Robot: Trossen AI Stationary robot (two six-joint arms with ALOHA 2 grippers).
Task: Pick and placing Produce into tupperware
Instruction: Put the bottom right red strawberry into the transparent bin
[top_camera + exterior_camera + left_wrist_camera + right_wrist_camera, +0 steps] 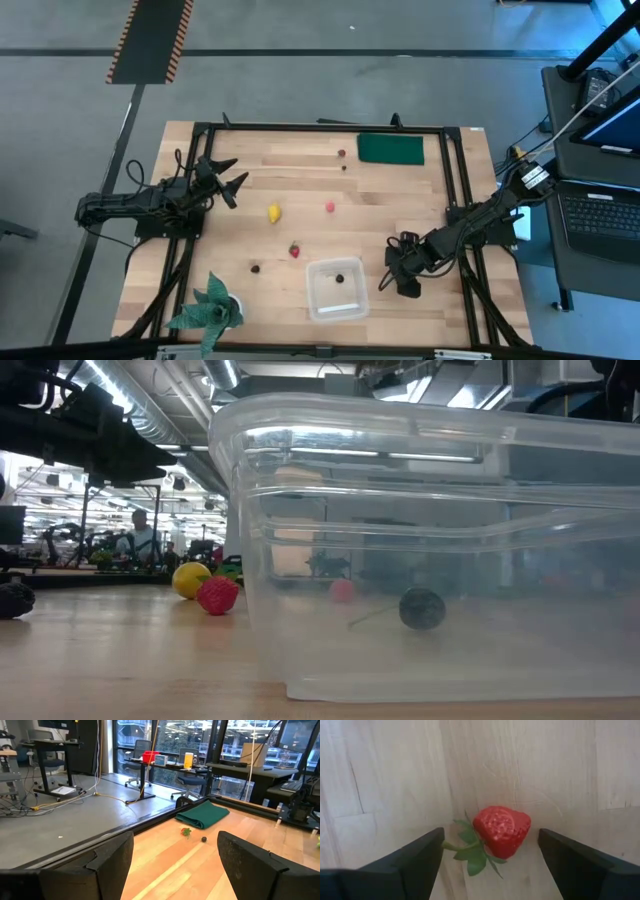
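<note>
1. Done so far: one tiny dark piece point(340, 279) lies inside the clear tupperware point(318, 305), which stands at the near edge of the table, a little right of the middle. Nothing else shows in it, so I judge the task to be only at its beginning.
2. In hand now: the right gripper point(490, 840) is low over the table just right of the tupperware. Its fingers are spread, with a red strawberry point(501, 831) lying on the wood between them and touched by neither, so it is not grasped yet.
3. The left gripper point(232, 178) waits at the far left of the table, fingers released and holding nothing.
4. Left to place, counted on the wood:
   - one yellow lemon point(274, 212), left of the middle;
   - one pink berry point(329, 207), right of the lemon;
   - one more red strawberry point(294, 250), just left of the tupperware (probably a second one, since the one at the right gripper is hidden from above);
   - one dark piece point(255, 268), left of that strawberry;
   - two small pieces at the far side near the dark green pad point(390, 149): a red one point(186, 832) and a dark one point(204, 839).
5. So it is one piece in and seven out, if there are indeed two strawberries.
</note>
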